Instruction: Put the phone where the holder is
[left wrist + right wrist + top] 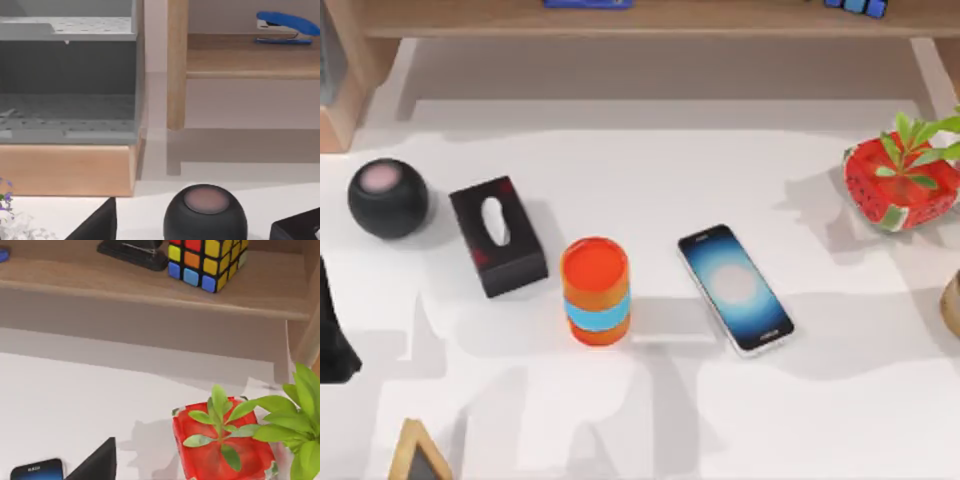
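Note:
The phone (pixel 735 288) lies flat, screen up, on the white table right of centre; it is slim, with a silver rim and a dark blue screen that glows pale in the middle. Its top end (pixel 37 470) also appears in the right wrist view, close to a dark part of my right gripper (pixel 97 462). A wooden wedge with a dark face (pixel 415 455), possibly the holder, stands at the front left edge. My left gripper (pixel 332 345) sits parked at the table's left edge, far from the phone.
An orange cylinder with a blue band (pixel 595 290) stands just left of the phone. A black tissue box (pixel 498 235) and a black round speaker (pixel 387 198) are at the left. A red strawberry planter (pixel 900 185) is back right. A wooden shelf (pixel 650 20) runs along the back.

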Available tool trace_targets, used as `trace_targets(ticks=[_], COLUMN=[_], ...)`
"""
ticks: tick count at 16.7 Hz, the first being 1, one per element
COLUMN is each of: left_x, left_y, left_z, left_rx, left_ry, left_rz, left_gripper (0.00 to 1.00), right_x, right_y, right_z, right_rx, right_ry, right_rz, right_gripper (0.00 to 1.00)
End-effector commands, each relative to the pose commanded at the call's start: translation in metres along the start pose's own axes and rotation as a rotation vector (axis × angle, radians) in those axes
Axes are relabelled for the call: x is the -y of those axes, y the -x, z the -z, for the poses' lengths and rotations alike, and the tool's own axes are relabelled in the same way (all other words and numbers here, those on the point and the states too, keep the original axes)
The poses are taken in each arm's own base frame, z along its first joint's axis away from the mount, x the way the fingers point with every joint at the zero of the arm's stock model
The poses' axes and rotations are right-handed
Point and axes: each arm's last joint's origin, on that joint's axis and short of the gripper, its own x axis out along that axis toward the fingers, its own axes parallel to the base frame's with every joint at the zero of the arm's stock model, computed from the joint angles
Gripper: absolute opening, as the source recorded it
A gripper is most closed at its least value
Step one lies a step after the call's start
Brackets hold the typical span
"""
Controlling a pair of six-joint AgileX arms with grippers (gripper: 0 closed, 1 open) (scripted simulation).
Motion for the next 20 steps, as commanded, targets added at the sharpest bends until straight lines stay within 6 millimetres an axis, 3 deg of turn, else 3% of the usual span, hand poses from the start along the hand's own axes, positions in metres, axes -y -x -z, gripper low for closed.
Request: trace_targets(ticks=[3, 5, 8, 11, 15, 20], left_x=[0.0, 0.0, 0.0, 0.0, 0.0, 0.0], left_y=[0.0, 0.0, 0.0, 0.0, 0.0, 0.0], left_z=[0.0, 0.0, 0.0, 0.0, 0.0, 0.0], left_rx=[0.0, 0.0, 0.0, 0.0, 0.0, 0.0], left_ry=[0.0, 0.0, 0.0, 0.0, 0.0, 0.0], left_rz=[0.0, 0.0, 0.0, 0.0, 0.0, 0.0], left_gripper=[1.0, 1.0, 1.0, 1.0, 1.0, 1.0], right_x=[-0.022, -0.041, -0.075, -0.11, -0.148, -0.162], right_y=[-0.058, -0.103, -0.167, -0.215, -0.25, -0.26], right_z=[-0.031, -0.035, -0.019, 0.01, 0.045, 0.059], right_rx=[-0.261, -0.445, -0.709, -0.908, -1.061, -1.104], right_ry=[0.038, 0.068, 0.115, 0.16, 0.204, 0.218], right_rz=[-0.047, -0.072, -0.094, -0.105, -0.112, -0.115], right_gripper=[1.0, 1.0, 1.0, 1.0, 1.0, 1.0])
